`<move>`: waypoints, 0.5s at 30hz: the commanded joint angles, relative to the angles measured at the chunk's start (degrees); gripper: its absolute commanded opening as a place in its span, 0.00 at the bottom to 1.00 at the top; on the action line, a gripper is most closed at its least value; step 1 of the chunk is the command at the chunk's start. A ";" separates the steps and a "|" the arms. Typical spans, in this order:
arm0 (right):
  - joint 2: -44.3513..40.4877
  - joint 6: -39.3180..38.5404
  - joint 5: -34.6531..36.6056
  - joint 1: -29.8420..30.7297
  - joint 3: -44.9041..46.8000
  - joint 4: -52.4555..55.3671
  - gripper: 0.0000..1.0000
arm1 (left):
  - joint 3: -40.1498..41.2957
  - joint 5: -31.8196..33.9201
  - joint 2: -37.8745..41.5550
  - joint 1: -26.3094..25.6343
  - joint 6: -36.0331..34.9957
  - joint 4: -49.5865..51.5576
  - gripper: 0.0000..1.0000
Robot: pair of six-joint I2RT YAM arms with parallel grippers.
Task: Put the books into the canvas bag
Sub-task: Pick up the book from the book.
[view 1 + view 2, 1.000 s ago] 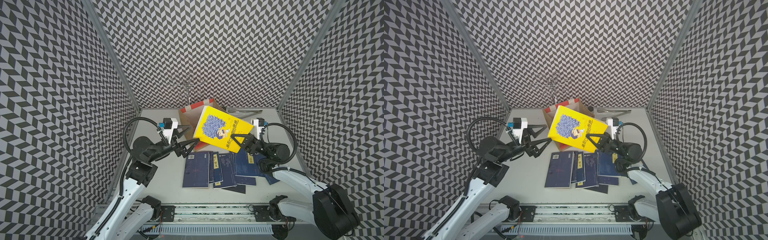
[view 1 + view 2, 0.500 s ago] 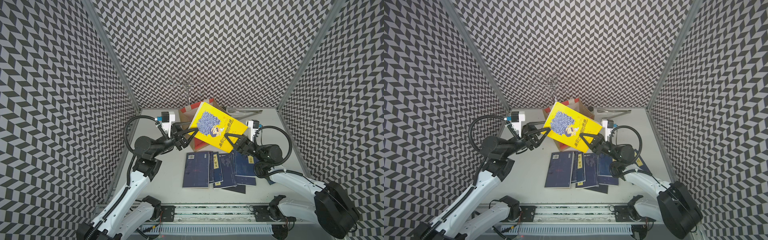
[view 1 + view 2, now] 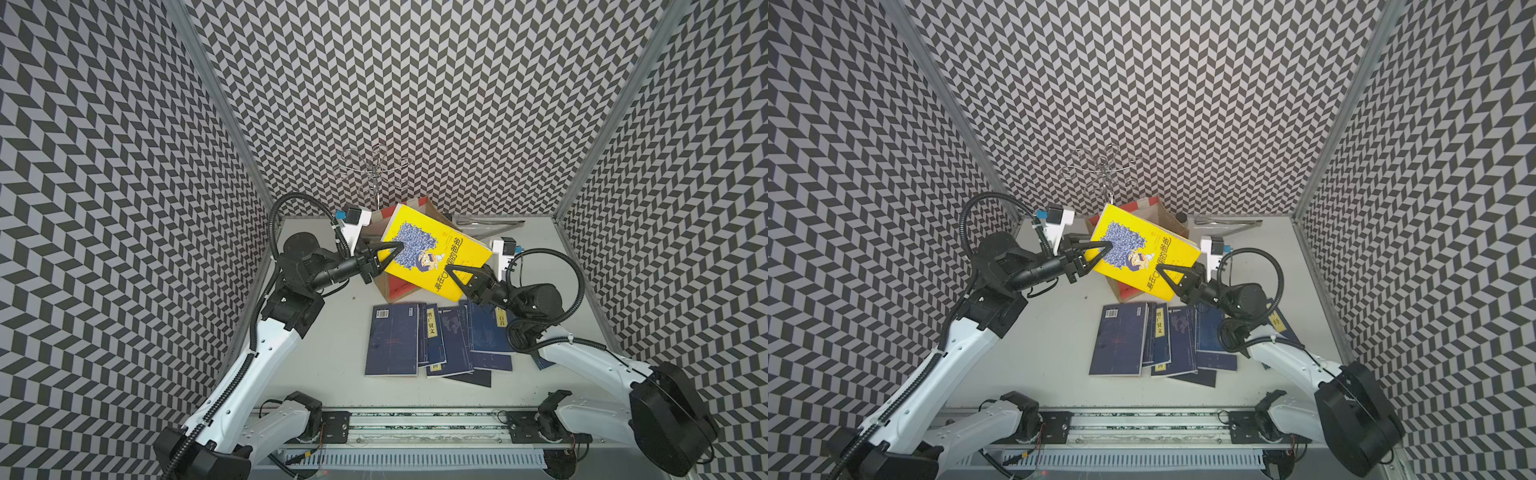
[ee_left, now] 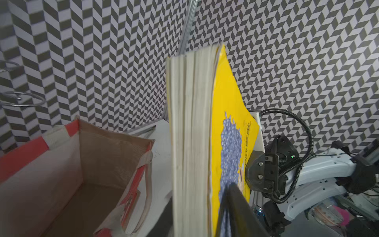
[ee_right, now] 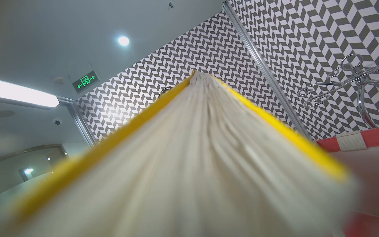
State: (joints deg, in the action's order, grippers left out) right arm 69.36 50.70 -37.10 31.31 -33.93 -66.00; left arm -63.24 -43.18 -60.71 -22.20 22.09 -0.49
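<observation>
A bright yellow book (image 3: 432,253) (image 3: 1133,249) hangs tilted over the canvas bag (image 3: 378,226) (image 3: 1167,220), whose red rim and tan side show around it. My left gripper (image 3: 395,245) (image 3: 1104,246) is closing on the book's left edge; in the left wrist view one finger (image 4: 233,197) presses on the yellow cover beside the page block (image 4: 190,133). My right gripper (image 3: 451,272) (image 3: 1163,272) is shut on the book's near right edge. The right wrist view is filled by the book's pages (image 5: 194,164). The bag's open mouth (image 4: 102,153) lies beside the book. Several navy books (image 3: 392,338) (image 3: 1119,338) lie fanned on the table.
A wire metal stand (image 3: 376,170) rises behind the bag. Metal tongs (image 3: 486,224) lie at the back right. A black book (image 3: 473,378) pokes out under the navy ones. Patterned walls close in three sides.
My left gripper has swung in from the left and is closing on the yellow book's edge. The right gripper has carried the book a little left and back over the bag.
</observation>
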 commanded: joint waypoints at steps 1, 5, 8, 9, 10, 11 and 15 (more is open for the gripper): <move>-0.86 -5.01 -1.77 0.36 -4.05 1.41 0.00 | -3.82 -2.28 -1.43 -0.13 -3.49 5.89 0.14; -1.35 -8.69 -1.81 0.05 -5.68 7.74 0.01 | -4.84 -2.63 -1.87 -0.20 -4.02 6.33 0.00; -1.83 -12.97 -0.47 -1.03 -8.35 15.87 0.38 | -5.53 1.79 -0.49 0.43 -4.99 7.59 0.00; -1.78 -15.04 0.42 -1.78 -9.86 19.96 0.54 | -5.41 4.52 0.48 0.99 -4.95 7.65 0.00; -1.82 -16.91 1.42 -2.51 -11.56 24.08 0.63 | -5.35 6.86 1.45 1.59 -4.75 7.52 0.00; -1.69 -19.75 3.30 -3.08 -13.80 29.36 0.71 | -5.69 9.47 2.26 2.14 -4.77 7.62 0.00; 2.48 -32.12 12.92 -3.76 -25.89 51.40 0.82 | -11.17 20.78 1.65 2.42 -6.76 13.04 0.00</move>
State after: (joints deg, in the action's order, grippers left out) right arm 69.84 30.46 -31.92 28.03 -52.56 -30.63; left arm -68.82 -33.36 -59.72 -20.51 17.78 10.61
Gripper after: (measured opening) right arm 0.815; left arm 0.127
